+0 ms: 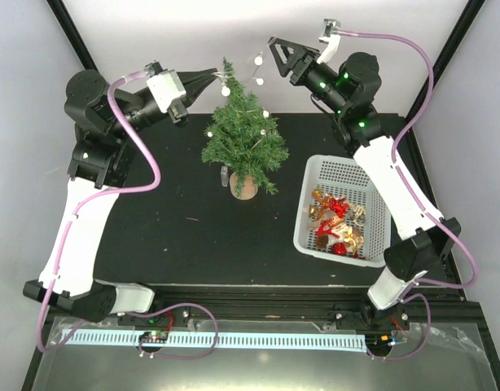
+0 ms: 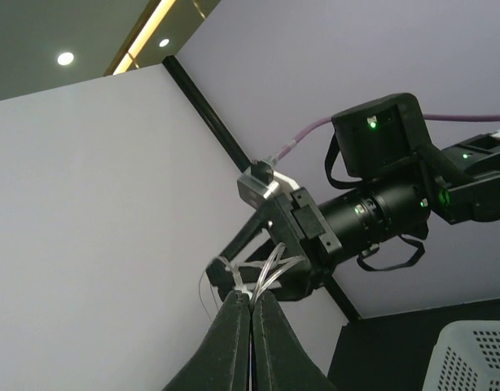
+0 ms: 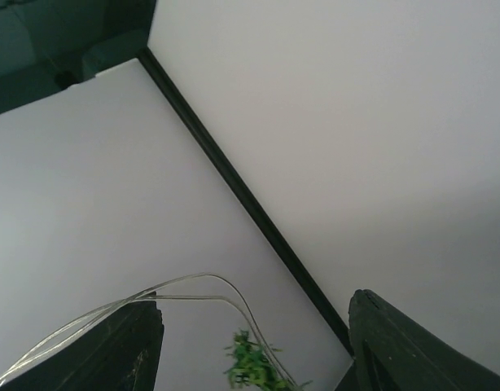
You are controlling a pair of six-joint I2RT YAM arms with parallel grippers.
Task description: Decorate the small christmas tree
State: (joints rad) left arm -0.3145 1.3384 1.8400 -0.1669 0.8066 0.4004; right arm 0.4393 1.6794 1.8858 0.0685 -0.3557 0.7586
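1. Green and bristly, the small christmas tree (image 1: 243, 138) stands upright in its pot (image 1: 244, 187) near the middle of the far edge of the counter (image 1: 177, 236). A clear light string (image 1: 258, 59) with white beads lies partly on its branches and rises above its top.
2. The left fingers (image 2: 231, 342) are pressed fully together on the strands of this string, just beside the tip of the tree. The needles probably catch the wire, so a strong pull sideways could tip the tree over.
3. The right fingers (image 3: 396, 350) stand wide apart and grip nothing. The string curves across the gap between them, but I cannot tell if it touches one of them. The wire is thin and almost invisible against the white wall, so a closing at the wrong place could miss it.
4. Both pairs of fingers are near each other above the tree. A careless lowering could bend the tip or make them collide.
5. The basket (image 1: 341, 173) with red and gold ornaments (image 1: 335, 220) sits by the right edge, well apart from the tree. A low swing of the right arm could push it.
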